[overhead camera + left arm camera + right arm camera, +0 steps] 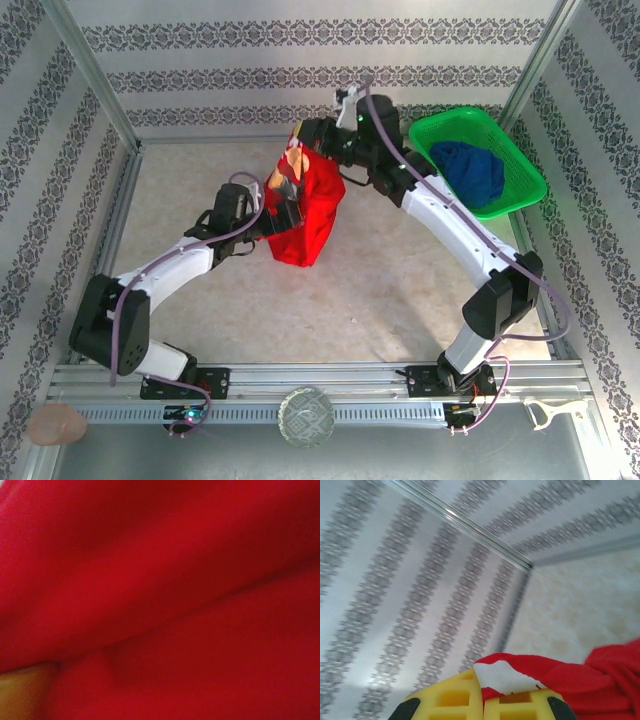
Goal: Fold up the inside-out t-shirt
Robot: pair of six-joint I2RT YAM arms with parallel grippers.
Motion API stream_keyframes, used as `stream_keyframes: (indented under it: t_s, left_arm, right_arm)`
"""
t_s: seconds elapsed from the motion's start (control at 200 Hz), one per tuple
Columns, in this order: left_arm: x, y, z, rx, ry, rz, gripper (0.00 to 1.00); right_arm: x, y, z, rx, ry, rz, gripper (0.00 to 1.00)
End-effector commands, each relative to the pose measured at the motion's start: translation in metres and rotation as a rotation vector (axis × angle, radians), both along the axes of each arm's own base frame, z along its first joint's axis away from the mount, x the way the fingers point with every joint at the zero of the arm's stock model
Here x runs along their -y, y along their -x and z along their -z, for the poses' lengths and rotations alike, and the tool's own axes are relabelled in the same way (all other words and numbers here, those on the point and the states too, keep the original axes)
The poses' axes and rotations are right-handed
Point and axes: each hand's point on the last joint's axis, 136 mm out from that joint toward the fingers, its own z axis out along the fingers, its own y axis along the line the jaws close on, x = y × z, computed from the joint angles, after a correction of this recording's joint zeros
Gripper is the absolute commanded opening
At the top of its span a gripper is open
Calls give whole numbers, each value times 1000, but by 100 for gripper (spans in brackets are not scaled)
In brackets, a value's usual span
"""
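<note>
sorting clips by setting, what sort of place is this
Likely a robot lab test cell: an aluminium frame and wallpapered panels box in the tabletop, and two arms bolted to the near rail handle a red t-shirt.

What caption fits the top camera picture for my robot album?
Left arm and right arm meet at the bunched red t-shirt over the table, beside a green basket holding a dark blue garment.

The left gripper's [279,203] fingertips are buried in the bunched red t-shirt [305,225], so I can't tell whether they pinch it. From its wrist the cloth is one close red blur, and a tan patch [22,692] cut off at the lower left corner is too vague to name. The right gripper's [483,696] yellow fingers [445,700] run off the bottom edge. A pinkish round thing [55,425] by the table's [400,285] near left corner is wholly in view.
</note>
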Motion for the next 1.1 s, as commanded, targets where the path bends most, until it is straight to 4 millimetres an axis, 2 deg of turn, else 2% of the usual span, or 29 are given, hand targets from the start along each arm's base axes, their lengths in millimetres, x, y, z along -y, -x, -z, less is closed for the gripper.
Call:
stream_keyframes:
  t_s: [0.0, 0.06, 0.125, 0.195, 0.375, 0.465, 0.545, 0.65, 0.799, 1.094]
  left_arm:
    - [-25, -17, 10, 21, -59, -88, 100]
    - [-35, -18, 11, 10, -58, -96, 100]
    - [-41, -18, 1, 24, -50, -93, 100]
    - [-41, -16, -24, 73, -30, -71, 100]
    - [-32, 6, -113, 261, 64, 5, 100]
    - [-33, 12, -138, 315, 70, 14, 100]
    - [-30, 11, -148, 339, 68, 36, 100]
    - [-25, 5, -144, 345, 54, 69, 100]
    - [-17, -5, -116, 297, 34, 118, 100]
    - [8, -30, -77, 216, 49, 201, 100]
  right_arm:
    - [30, 49, -127, 253, -182, -34, 0]
    - [41, 56, -139, 283, -189, -20, 0]
    - [51, 56, -138, 288, -179, -8, 0]
    - [57, 51, -124, 265, -169, -9, 0]
    - [67, 37, -76, 229, -126, -78, 0]
    - [73, 33, -57, 210, -100, -102, 0]
    - [74, 34, -47, 197, -90, -129, 0]
    - [70, 40, -44, 198, -92, -163, 0]
    - [62, 50, -53, 208, -105, -220, 0]
    - [46, 68, -91, 258, -152, -298, 0]
